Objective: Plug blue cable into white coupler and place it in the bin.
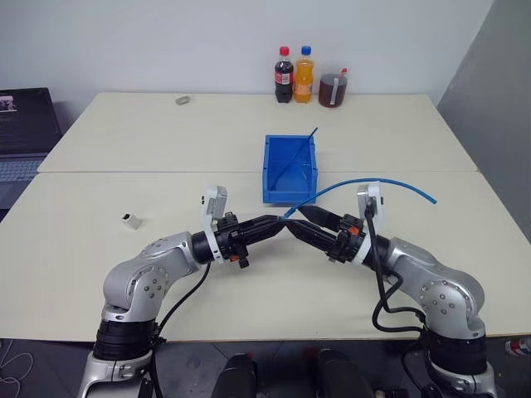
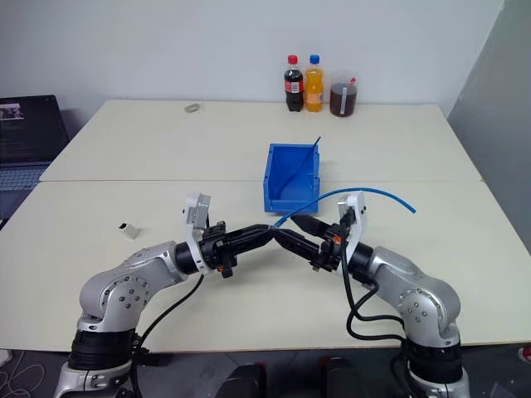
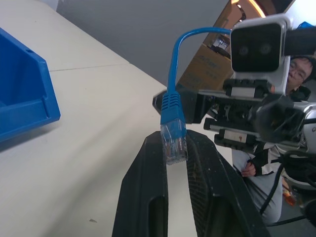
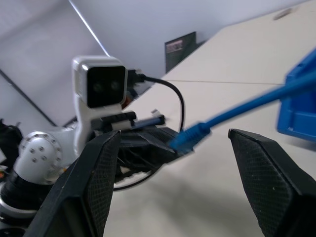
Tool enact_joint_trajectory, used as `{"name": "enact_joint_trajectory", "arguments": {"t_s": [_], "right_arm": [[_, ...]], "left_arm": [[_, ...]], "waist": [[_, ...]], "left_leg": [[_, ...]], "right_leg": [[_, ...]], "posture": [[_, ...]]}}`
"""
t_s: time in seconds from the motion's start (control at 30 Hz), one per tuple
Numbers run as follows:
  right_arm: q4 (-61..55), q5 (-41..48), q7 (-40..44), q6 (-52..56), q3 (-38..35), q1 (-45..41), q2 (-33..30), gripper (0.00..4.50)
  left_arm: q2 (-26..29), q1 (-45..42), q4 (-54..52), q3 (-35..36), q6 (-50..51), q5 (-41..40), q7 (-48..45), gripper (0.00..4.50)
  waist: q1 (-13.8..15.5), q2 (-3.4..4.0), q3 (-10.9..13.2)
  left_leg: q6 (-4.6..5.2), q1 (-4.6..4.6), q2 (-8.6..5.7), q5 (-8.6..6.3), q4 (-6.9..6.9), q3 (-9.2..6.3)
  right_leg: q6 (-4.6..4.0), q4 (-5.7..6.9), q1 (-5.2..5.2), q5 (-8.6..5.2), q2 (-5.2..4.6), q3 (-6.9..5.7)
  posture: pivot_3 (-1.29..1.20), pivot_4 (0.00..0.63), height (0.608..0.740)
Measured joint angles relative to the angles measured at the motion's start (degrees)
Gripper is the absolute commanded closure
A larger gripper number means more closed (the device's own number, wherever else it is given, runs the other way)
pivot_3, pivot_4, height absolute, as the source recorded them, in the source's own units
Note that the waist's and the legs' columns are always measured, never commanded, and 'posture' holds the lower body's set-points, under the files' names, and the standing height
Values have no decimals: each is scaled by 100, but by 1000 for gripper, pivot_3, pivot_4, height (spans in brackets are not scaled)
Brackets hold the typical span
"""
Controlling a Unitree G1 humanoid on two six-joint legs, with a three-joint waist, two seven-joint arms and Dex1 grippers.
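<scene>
We pinch the cable (image 3: 174, 106) plug in the left gripper (image 3: 175, 148) at frame centre, presenting it for transfer. The right gripper (image 4: 170, 148) stands spread opposite. The coupler (image 1: 130, 220) waits centre left; the bin (image 1: 289, 170) sits just above.

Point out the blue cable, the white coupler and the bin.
blue cable (image 3: 173, 105): left wrist view, on the blue boot just above the clear plug.
white coupler (image 1: 130, 220): left eye view, on the middle of the small block.
bin (image 1: 289, 196): left eye view, on the front wall.
</scene>
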Motion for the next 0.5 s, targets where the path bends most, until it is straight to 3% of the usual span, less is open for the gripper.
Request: {"name": "enact_joint_trajectory", "arguments": {"t_s": [0.23, 0.5], "right_arm": [[317, 138, -48, 0, 153, -238, 29, 806], [496, 158, -30, 19, 293, -293, 12, 2427]], "left_arm": [[14, 2, -13, 4, 18, -79, 90, 4253], [54, 42, -108, 4, 15, -123, 95, 4253]], "waist": [[1, 0, 0], [1, 1, 0]], "left_leg": [[0, -2, 0, 0, -1, 1], [0, -5, 0, 0, -2, 2]], "right_leg": [[-2, 0, -4, 1, 0, 0], [0, 0, -8, -1, 0, 1]], "posture": [[0, 150, 740], [0, 150, 740]]}}
